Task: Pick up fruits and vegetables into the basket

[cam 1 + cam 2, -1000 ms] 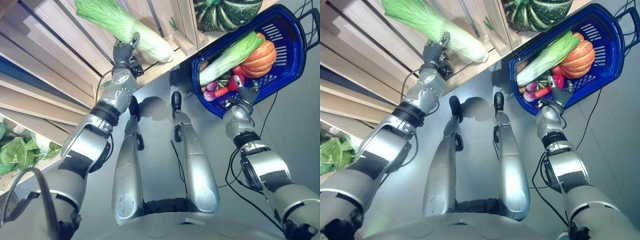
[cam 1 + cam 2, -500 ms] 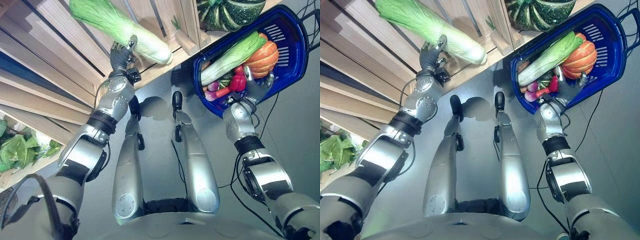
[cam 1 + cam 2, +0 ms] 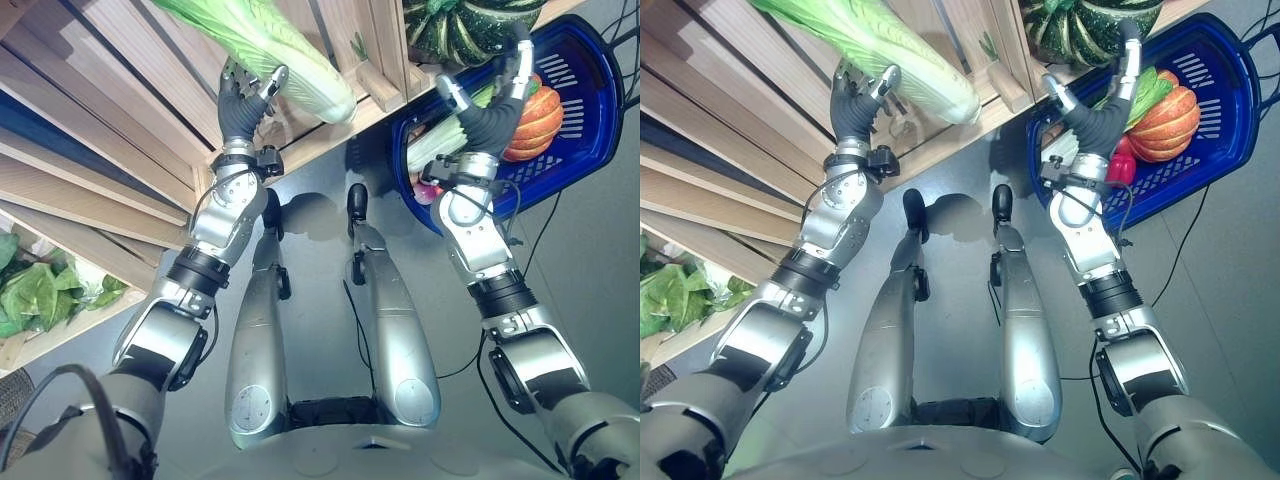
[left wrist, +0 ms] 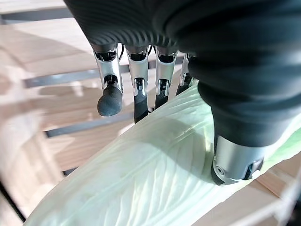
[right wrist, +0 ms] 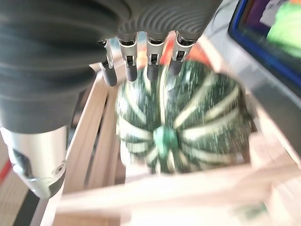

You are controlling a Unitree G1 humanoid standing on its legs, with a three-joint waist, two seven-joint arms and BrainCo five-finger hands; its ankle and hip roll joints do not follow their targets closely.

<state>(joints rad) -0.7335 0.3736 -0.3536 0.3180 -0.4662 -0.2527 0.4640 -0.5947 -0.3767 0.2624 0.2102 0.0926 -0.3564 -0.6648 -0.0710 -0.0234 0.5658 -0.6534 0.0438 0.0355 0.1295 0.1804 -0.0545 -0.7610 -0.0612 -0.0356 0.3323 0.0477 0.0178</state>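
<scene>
A long pale-green napa cabbage (image 3: 290,55) is held above a wooden crate shelf. My left hand (image 3: 243,100) is partly closed around it, with the thumb pressed to its side. My right hand (image 3: 490,105) is raised and open in front of the blue basket (image 3: 590,90). Its fingers (image 5: 127,56) point at a dark green striped pumpkin (image 5: 178,127) in a wooden crate (image 3: 375,60). The basket holds another cabbage (image 3: 435,148), an orange pumpkin (image 3: 1165,110) and a red vegetable (image 3: 1122,165).
Slatted wooden crates (image 3: 110,110) run across the top left. Leafy greens (image 3: 40,295) lie in a lower crate at the far left. The basket stands on the grey floor (image 3: 310,200) right of the crates.
My right hand has come out of the basket and risen toward the green pumpkin. My left hand has moved up with the cabbage.
</scene>
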